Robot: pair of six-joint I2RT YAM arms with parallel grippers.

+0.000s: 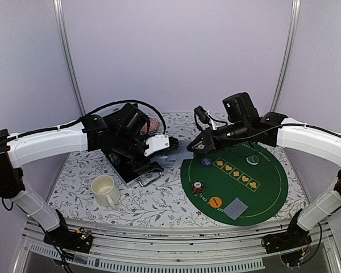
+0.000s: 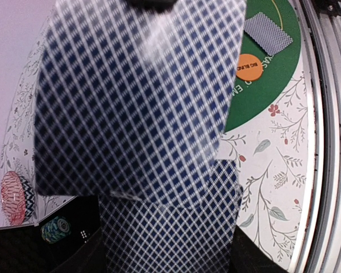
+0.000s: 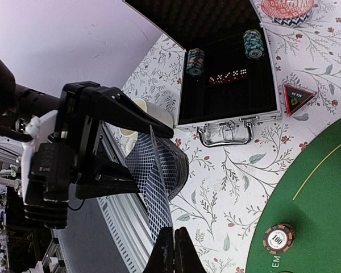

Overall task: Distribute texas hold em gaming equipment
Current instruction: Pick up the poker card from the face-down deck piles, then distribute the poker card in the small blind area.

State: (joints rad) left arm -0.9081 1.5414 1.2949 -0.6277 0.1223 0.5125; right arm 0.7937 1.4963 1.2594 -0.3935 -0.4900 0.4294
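My left gripper (image 1: 169, 149) grips a deck of grey-blue-backed playing cards (image 2: 170, 227), held above the floral cloth left of the green mat (image 1: 273, 187). My right gripper (image 3: 173, 247) is shut on the edge of one card (image 3: 159, 199), which is partly drawn out of the deck (image 3: 179, 162); that card (image 2: 136, 96) fills the left wrist view. On the mat lie a striped chip stack (image 1: 198, 187), an orange disc (image 1: 215, 201), a face-down card (image 1: 236, 208), a purple disc (image 1: 206, 162) and a clear disc (image 1: 252, 160). The black-red triangle marker (image 3: 297, 98) lies beside the case.
An open black case (image 3: 227, 85) with a metal handle holds two chip stacks (image 3: 195, 61) and red dice. A cream mug (image 1: 105, 189) stands at front left. A pink striped round object (image 3: 287, 8) sits behind the case. The table's front rail (image 2: 329, 136) is close.
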